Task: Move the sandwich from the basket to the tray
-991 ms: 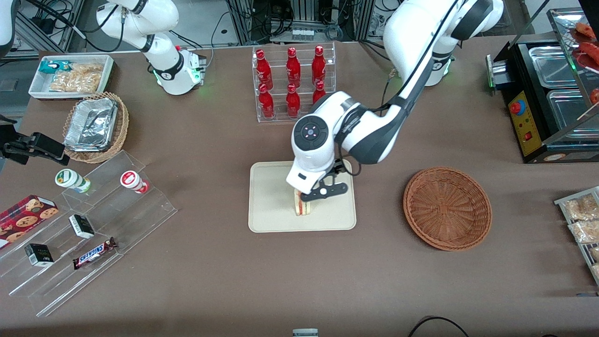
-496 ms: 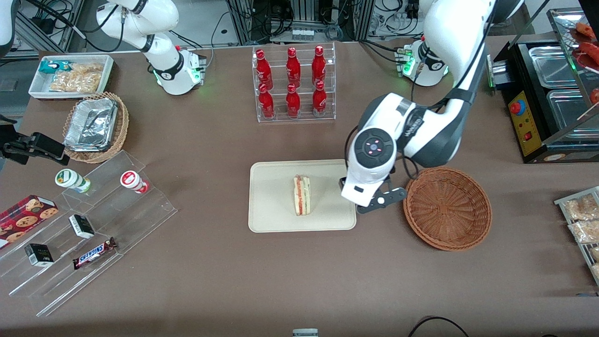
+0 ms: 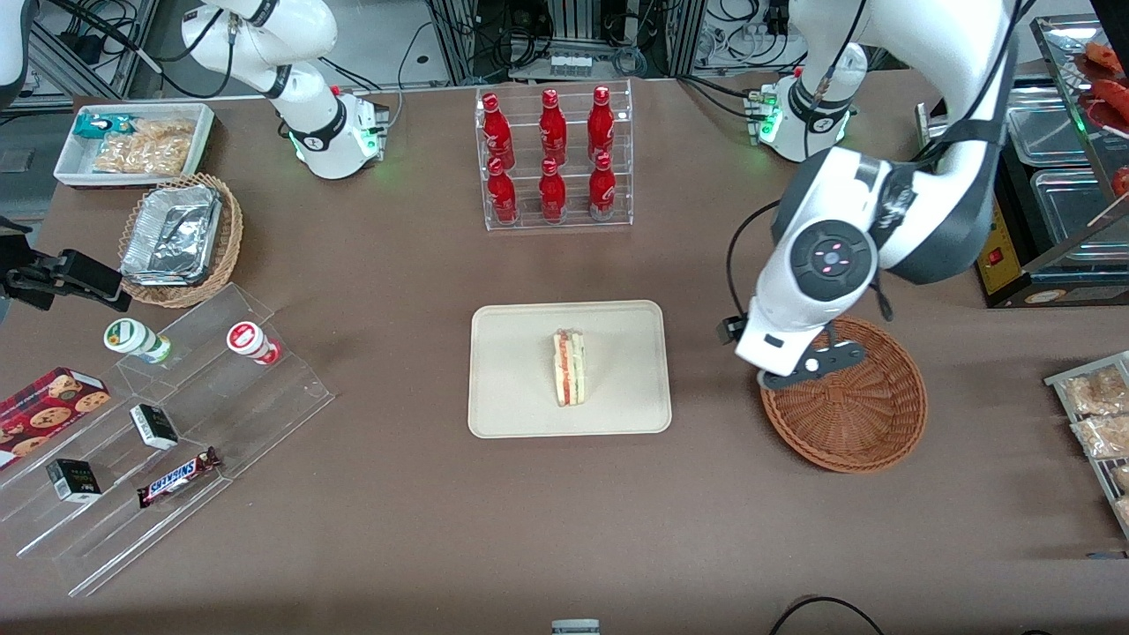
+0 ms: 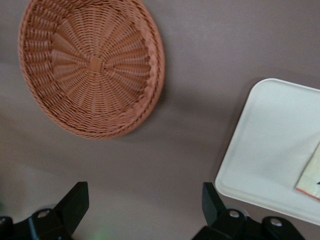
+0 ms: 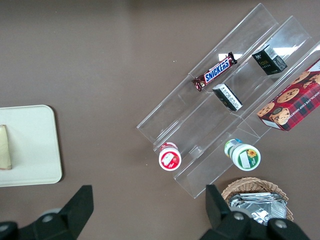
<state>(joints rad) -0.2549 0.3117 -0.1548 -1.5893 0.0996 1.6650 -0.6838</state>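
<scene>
The sandwich (image 3: 570, 368) stands on its edge in the middle of the cream tray (image 3: 512, 370), red and green filling showing. The reddish-brown basket (image 3: 856, 414) sits beside the tray, toward the working arm's end, with nothing in it. My gripper (image 3: 785, 362) hangs over the basket's rim nearest the tray. The left wrist view shows the gripper (image 4: 143, 200) open, with bare tablecloth between its fingers, and the basket (image 4: 90, 65), the tray (image 4: 280, 150) and a corner of the sandwich (image 4: 312, 172). The right wrist view catches the tray (image 5: 30, 145) and the sandwich (image 5: 4, 147).
A clear rack of red bottles (image 3: 551, 159) stands farther from the front camera than the tray. Toward the parked arm's end are a stepped acrylic display (image 3: 168, 423), a tan basket of foil containers (image 3: 181, 238) and a white bin (image 3: 132, 141). A black warmer (image 3: 1041, 176) and bagged snacks (image 3: 1098, 414) are at the working arm's end.
My gripper let go of the sandwich on the tray and moved sideways off the tray to the basket's rim. The sandwich stays standing where it was set.
</scene>
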